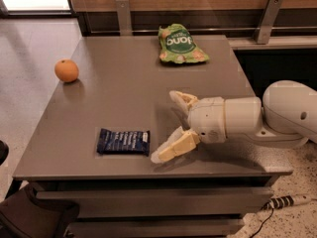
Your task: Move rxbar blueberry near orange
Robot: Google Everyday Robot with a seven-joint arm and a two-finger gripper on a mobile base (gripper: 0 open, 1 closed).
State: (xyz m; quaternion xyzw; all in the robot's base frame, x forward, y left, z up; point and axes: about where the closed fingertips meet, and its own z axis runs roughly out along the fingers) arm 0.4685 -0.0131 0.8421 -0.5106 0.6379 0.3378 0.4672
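**A:** Where's your gripper (pixel 167 126) right now?

**B:** Low over the front right part of the tabletop (pixel 129 93), reaching in from the right. Your fingers (pixel 176 146) are spread wide with nothing between them. The nearer one ends just beside the right end of the rxbar blueberry (pixel 123 142).

**A:** And the bar itself?

**B:** It's lying flat near the front edge, with its long side running along that edge. The orange (pixel 66 70) is well apart from it, up by the far left edge.

**A:** How will it handle?

**B:** My guess is it's light and thin, with a firm slab inside a slick, crinkly wrapper. It won't break, but you'll find it awkward, because it sits so flat that there's little edge to catch. I'd have you straddle the narrow width around the middle and close on the two long edges. Grab an end seam and it'll probably flop or slide out.

**A:** Anything to watch at the other end?

**B:** The orange is round, so a nudge could start it rolling toward the edge. Set the bar down beside it without touching it.

**A:** Any containers in play?

**B:** Only the green snack bag (pixel 179 44), at the far side of the tabletop. It looks closed, and you can't see what's inside. Nothing else here holds anything, and your path from the bar to the orange runs well clear of the bag.
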